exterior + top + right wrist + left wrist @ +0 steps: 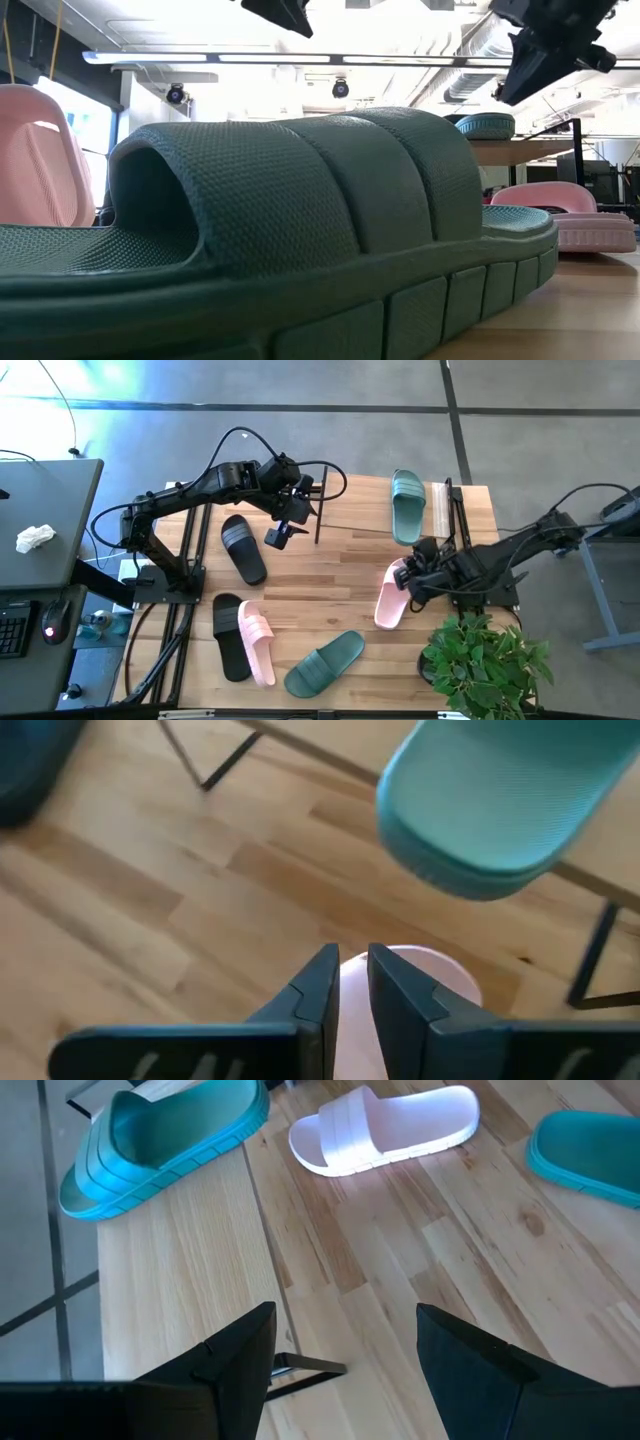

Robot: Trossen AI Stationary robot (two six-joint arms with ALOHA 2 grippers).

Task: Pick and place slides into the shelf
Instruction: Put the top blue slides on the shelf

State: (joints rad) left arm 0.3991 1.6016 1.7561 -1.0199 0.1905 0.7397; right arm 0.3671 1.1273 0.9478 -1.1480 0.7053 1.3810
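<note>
One light-pink slide point(392, 592) lies on the tabletop point(330, 580) beside the shelf point(470, 500), below the nearly closed fingers of the right gripper point(413, 573); the left gripper point(283, 530) hangs open, well apart

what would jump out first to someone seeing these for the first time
A sage-green slide fills almost the whole low view, lying right in front of that camera near the table's front edge. Next comes the right tool, its fingers nearly closed above a light-pink slide on the table's right side. Just behind it, another green slide sits on the shelf.
</note>
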